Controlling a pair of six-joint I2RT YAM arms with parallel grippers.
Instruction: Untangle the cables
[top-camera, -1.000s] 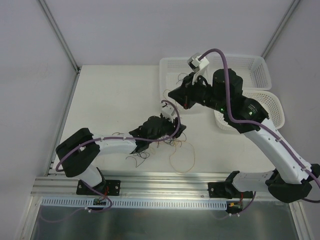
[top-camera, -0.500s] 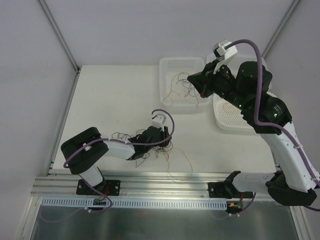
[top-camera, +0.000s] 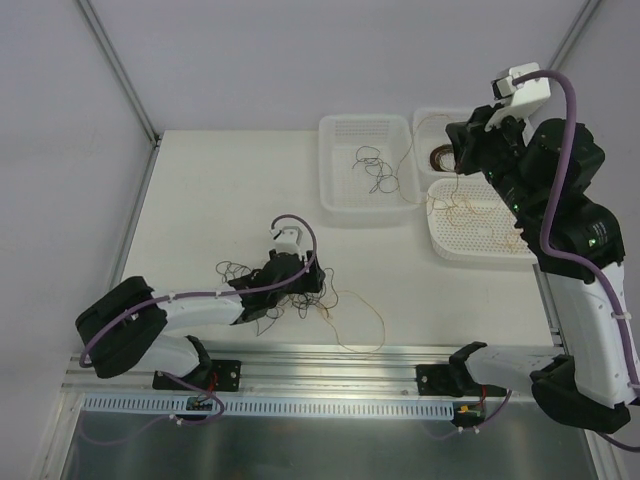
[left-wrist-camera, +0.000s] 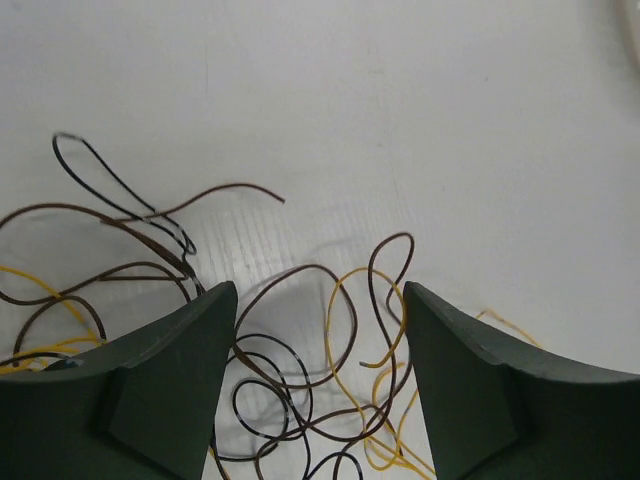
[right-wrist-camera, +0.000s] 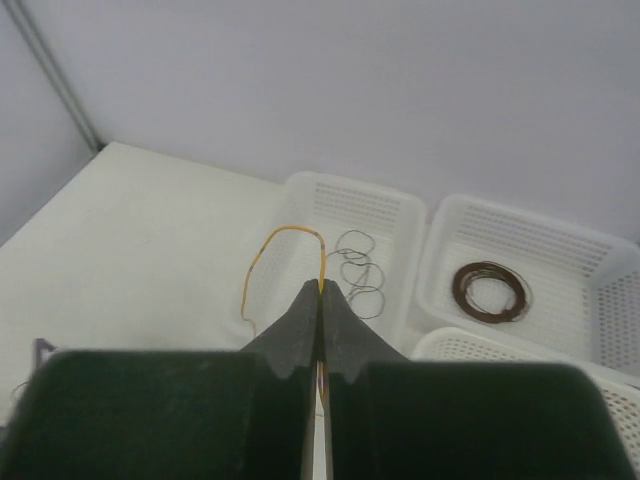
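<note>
A tangle of thin cables (top-camera: 275, 292), black, dark brown and yellow, lies on the table at front centre. My left gripper (top-camera: 303, 287) is open just over it. In the left wrist view the cables (left-wrist-camera: 300, 380) lie between the spread fingers (left-wrist-camera: 170, 380) of this gripper (left-wrist-camera: 318, 298), untouched. My right gripper (top-camera: 458, 148) hangs high over the right baskets, shut on a yellow cable (right-wrist-camera: 285, 232) that loops out past the tip of the gripper (right-wrist-camera: 321, 292). That cable trails down as a faint thread in the top view.
Three white baskets stand at the back right. The left basket (top-camera: 340, 130) holds black cables (top-camera: 374, 170). The far right basket (top-camera: 425, 120) holds a dark brown coil (top-camera: 441, 157). The near right basket (top-camera: 500, 248) holds yellow cables (top-camera: 458, 205). A yellow loop (top-camera: 362, 322) lies beside the tangle.
My right gripper has swung right and up from the left basket to above the right baskets, carrying the yellow cable. My left gripper has moved left and toward the front, over the tangle.
</note>
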